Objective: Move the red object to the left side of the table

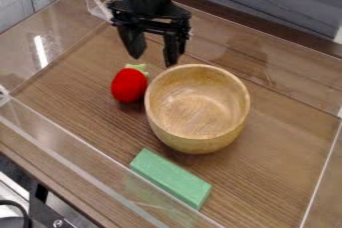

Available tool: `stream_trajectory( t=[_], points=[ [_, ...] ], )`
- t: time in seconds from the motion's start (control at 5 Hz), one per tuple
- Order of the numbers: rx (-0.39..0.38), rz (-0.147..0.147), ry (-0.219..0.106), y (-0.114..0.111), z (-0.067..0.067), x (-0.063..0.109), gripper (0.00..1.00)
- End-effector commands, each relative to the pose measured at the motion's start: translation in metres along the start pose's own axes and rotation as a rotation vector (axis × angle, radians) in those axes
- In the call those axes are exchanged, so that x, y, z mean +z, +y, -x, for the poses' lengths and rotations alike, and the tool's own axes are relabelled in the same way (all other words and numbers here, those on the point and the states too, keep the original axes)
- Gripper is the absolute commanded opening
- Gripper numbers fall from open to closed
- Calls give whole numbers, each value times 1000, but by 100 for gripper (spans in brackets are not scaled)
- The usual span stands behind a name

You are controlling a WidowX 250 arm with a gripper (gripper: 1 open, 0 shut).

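Red object (128, 85): you'll find it lower left of the claw (151, 48), beside the bowl (198, 107).
Claw: spread, empty.

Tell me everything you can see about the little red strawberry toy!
The red object is a small, round, bright red toy that looks soft, with a little light-green leafy tip at its upper right. It sits on the brown table, right against the left side of the wooden bowl, which is much bigger. Nothing holds it: the gripper hangs above and behind it with fingers open.
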State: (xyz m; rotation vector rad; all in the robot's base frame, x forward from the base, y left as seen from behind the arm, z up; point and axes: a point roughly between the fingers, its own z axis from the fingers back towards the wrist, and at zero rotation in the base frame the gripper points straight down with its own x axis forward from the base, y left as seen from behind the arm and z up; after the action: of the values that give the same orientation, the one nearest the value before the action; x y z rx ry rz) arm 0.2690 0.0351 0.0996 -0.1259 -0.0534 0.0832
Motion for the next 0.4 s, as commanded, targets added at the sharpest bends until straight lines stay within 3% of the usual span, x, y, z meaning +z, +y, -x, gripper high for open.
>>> stream_trajectory(
  t=[0.0,0.2],
  points=[
    [-62,-12,-43,3,-7,13,100],
    [-91,-20,-40,9,-5,13,100]
  ],
)
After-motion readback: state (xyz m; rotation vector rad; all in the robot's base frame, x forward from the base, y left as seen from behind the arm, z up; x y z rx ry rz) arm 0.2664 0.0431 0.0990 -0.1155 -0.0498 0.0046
